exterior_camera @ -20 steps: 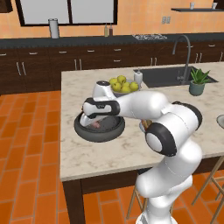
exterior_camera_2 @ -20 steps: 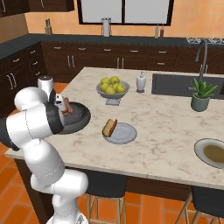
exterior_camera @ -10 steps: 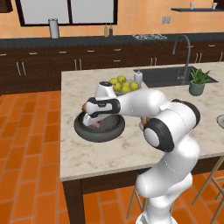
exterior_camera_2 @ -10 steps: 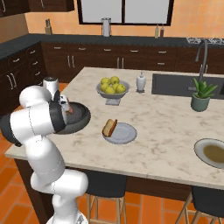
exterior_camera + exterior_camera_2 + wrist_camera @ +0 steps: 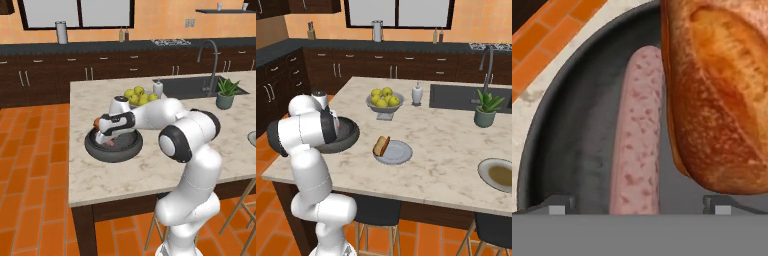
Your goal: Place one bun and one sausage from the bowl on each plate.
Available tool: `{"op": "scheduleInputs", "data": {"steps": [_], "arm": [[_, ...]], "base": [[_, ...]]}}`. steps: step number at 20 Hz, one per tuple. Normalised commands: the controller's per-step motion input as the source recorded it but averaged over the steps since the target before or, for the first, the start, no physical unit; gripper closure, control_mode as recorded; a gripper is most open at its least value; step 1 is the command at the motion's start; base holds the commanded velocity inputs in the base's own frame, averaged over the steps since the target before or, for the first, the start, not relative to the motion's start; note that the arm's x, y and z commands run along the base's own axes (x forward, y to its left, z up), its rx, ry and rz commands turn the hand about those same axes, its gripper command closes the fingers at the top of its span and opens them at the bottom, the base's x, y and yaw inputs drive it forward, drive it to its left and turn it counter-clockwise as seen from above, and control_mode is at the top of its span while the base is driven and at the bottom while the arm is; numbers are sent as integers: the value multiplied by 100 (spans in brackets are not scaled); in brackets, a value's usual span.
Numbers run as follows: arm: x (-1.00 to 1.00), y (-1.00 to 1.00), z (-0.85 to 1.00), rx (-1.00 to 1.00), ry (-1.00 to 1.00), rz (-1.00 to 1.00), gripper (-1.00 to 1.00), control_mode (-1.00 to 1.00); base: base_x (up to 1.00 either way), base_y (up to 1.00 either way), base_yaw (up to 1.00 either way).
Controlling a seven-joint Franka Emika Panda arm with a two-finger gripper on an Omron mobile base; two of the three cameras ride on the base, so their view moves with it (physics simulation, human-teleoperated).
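End effector sat spread astride the sausage in the bowl; closing might snag the adjacent, apparently touching bun.

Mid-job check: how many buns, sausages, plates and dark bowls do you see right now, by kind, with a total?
Oblong orange-brown buns: 2, one in the bowl, one on the nearer plate
Slim pinkish sausages: 1 in sight
Round pale grey plates: 2
Wide dark grey bowl: 1
Total: 6
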Motion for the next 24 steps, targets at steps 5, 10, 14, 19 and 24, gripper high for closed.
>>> {"op": "scheduleInputs", "data": {"steps": [5,10,14,19,24], "arm": [[5,1,-35,0,0,0,-100,-100],[0,0,-10,0,0,0,-100,-100],[0,0,0,0,0,0,100,-100],[0,0,0,0,0,0,100,-100],[-16,-15,13,0,0,0,100,-100]], "base": [[0,0,0],[0,0,0],[0,0,0],[0,0,0],[0,0,0]]}}
